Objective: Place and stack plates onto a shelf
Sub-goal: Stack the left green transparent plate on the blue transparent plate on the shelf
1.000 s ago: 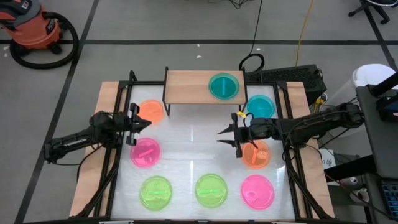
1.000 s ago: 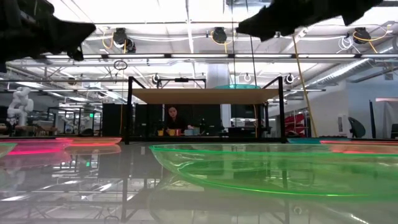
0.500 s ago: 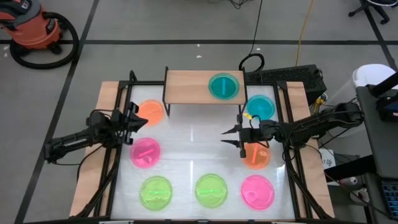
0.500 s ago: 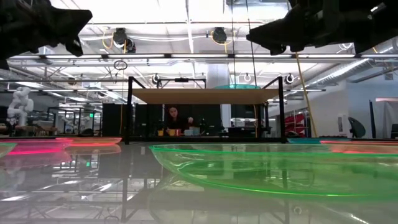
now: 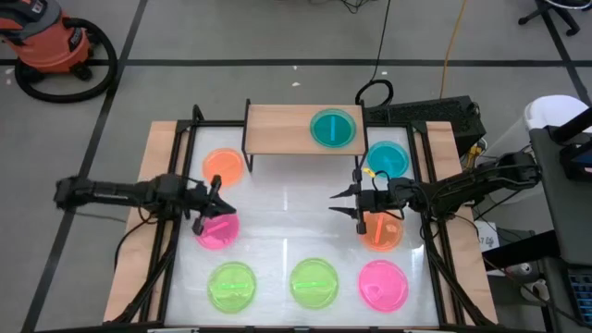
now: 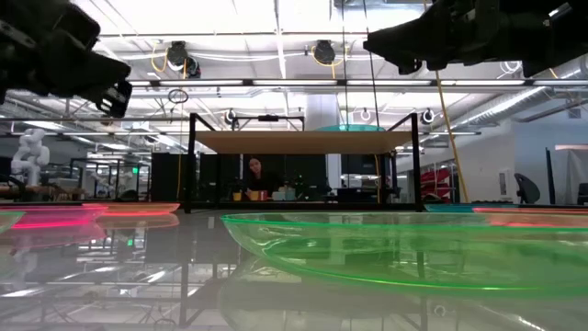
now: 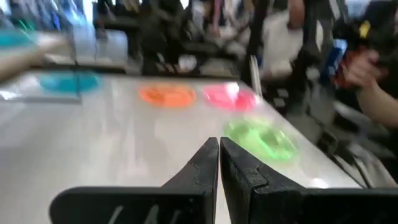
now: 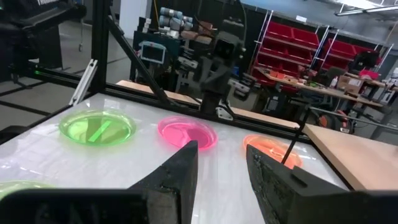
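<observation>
Above the table (image 5: 277, 199): left gripper (image 5: 216, 197) pinched together, empty, over a pink plate (image 5: 218, 232); right gripper (image 5: 344, 202) spread, beside an orange plate (image 5: 382, 233). On the shelf (image 5: 277, 129), one teal plate (image 5: 333, 128) (the rest scattered below).

Pink plate (image 5: 215, 228) partly hidden beneath left end effector (image 5: 209, 204); left wrist view blurred.

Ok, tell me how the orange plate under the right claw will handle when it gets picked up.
The orange plate looks thin and translucent, so it is probably light and may flex a little. It lies flat on the glossy white tabletop, so it may skid rather than lift if only nudged. Its rim looks shallow, so the right claw, now open above its edge, likely needs an edge pinch.
</observation>
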Available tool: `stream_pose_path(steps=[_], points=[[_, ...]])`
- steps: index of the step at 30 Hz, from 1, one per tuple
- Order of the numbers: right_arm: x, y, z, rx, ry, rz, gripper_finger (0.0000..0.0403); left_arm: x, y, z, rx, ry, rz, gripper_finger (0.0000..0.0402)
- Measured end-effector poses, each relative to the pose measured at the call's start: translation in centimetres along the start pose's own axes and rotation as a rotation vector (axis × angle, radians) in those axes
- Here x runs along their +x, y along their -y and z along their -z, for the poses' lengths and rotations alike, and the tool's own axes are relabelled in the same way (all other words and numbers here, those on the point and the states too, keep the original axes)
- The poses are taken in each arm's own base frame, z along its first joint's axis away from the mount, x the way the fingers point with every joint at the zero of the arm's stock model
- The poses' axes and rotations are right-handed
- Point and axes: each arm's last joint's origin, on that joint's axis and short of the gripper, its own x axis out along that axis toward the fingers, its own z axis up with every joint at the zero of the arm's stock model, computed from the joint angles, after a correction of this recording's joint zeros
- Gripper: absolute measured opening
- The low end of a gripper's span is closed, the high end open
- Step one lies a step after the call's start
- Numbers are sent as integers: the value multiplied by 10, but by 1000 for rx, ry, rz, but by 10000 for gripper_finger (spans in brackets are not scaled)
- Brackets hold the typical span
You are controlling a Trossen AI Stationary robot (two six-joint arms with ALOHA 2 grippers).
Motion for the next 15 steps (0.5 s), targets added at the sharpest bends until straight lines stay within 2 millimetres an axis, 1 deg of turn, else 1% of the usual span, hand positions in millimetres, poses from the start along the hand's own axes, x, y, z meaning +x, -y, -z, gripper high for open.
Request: stream_pose_path(steps=[3,5,8,11,13,15], points=[[0,0,0,1,-1,2,118,13,15,-20,0,-109,52,21],[0,0,0,6,-1,3,118,25,28,-35,45,-180,56,21],[0,0,0,29,-1,2,118,45,46,-48,139,-340,50,21],[0,0,0,48,-3,0,118,68,59,-48,173,-483,73,30],[0,0,1,50,-6,-2,118,83,66,-46,140,-536,106,52],[0,-2,1,49,-13,-11,118,97,70,-37,93,-605,137,85]])
